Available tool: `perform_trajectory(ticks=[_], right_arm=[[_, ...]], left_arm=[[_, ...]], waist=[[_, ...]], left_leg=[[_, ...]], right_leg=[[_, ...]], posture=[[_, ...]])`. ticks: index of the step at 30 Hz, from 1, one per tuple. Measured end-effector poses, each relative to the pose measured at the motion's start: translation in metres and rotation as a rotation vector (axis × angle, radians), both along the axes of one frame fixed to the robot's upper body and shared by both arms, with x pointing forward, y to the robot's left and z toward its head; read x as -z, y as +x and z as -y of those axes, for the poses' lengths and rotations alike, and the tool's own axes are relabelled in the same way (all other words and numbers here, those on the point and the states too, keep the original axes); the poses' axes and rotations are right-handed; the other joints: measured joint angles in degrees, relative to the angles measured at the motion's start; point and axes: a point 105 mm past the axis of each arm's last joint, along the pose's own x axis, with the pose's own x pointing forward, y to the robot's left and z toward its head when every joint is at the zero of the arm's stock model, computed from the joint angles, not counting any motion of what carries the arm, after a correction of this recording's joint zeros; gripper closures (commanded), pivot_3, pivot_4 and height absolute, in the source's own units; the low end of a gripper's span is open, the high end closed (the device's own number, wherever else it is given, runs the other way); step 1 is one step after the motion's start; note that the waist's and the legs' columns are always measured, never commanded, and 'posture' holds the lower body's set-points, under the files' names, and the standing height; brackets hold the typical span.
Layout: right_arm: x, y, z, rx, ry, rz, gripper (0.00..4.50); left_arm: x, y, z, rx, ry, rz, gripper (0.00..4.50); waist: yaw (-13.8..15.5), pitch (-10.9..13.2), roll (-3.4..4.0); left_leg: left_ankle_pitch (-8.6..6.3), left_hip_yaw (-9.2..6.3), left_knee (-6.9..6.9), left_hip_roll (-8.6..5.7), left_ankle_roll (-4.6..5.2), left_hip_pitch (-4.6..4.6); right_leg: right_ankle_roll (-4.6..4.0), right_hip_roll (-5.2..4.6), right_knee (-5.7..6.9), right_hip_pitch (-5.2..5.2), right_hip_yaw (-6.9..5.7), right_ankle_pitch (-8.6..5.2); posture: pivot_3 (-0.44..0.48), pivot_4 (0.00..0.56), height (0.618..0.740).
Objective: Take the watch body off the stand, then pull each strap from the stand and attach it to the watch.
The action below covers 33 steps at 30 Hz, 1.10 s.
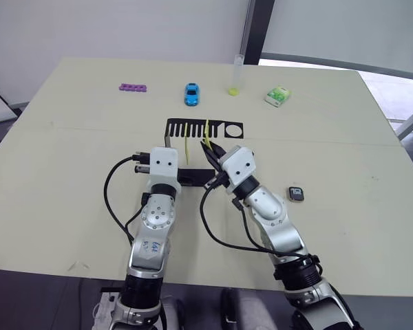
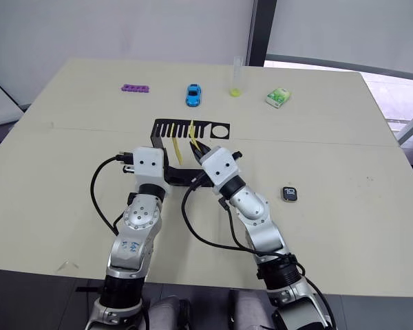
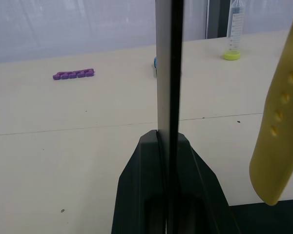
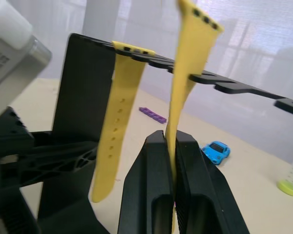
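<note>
Pinching one yellow strap (image 4: 185,83), the right end effector (image 4: 169,139) is clamped.

I see a black stand (image 1: 204,128) holding two bright yellow straps (image 4: 118,131), one dotted with small holes. A blue toy car (image 1: 191,94), purple strip (image 1: 133,88) and green packet (image 1: 277,96) sit on the cream table (image 1: 69,158).

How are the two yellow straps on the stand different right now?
The strap with holes hangs free from the stand; the other strap is pinched in the right gripper jaws. The holed one hangs straight down in its slot; the gripped one is tilted and pokes above the top plate. Both are bright yellow.
</note>
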Motion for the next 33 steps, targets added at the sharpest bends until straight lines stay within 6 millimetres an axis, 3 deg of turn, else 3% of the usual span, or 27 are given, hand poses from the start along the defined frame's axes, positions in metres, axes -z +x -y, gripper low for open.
perform_trajectory(ticks=[11, 14, 21, 29, 33], right_arm=[[0.005, -0.015, 0.014, -0.006, -0.026, 0.066, 4.42], [0.006, -0.023, 0.025, -0.023, -0.042, 0.061, 4.5], [0.008, -0.028, 0.062, -0.048, -0.095, 0.0, 4.5], [0.012, -0.035, 0.09, -0.163, -0.13, -0.137, 4.5], [0.012, -0.04, 0.105, -0.201, -0.101, -0.244, 4.5]], left_arm=[[0.001, 0.0, -0.003, -0.01, -0.006, -0.007, 4.5], [0.004, 0.0, -0.004, -0.011, -0.004, -0.02, 3.65], [0.024, -0.005, -0.012, 0.001, 0.03, -0.098, 0.14], [0.025, -0.034, -0.013, 0.121, 0.0, -0.119, 0.06], [0.032, -0.053, -0.031, 0.245, -0.032, -0.154, 0.06]], waist=[[-0.03, 0.0, 0.0], [-0.01, 0.0, 0.0], [0.06, 0.03, -0.05], [0.11, 0.04, -0.06], [0.0, 0.05, -0.05]], left_leg=[[0.0, 0.0, -0.01, 0.0, -0.01, 0.03], [-0.01, 0.0, -0.02, -0.01, 0.01, 0.03], [-0.02, -0.02, -0.02, -0.02, 0.03, 0.01], [-0.03, -0.04, -0.05, -0.01, 0.04, 0.02], [-0.04, -0.06, -0.06, 0.03, 0.04, 0.05]], right_leg=[[0.0, 0.0, 0.0, 0.01, 0.0, 0.0], [0.0, -0.01, -0.02, 0.02, 0.0, 0.0], [0.0, -0.02, -0.04, 0.02, -0.02, 0.0], [0.0, -0.03, -0.05, 0.03, -0.03, 0.0], [-0.08, -0.01, -0.03, 0.03, -0.03, -0.04]], posture=[[0.0, 0.15, 0.74], [0.0, 0.15, 0.74], [0.0, 0.15, 0.74], [0.0, 0.15, 0.74], [0.0, 0.15, 0.74]])
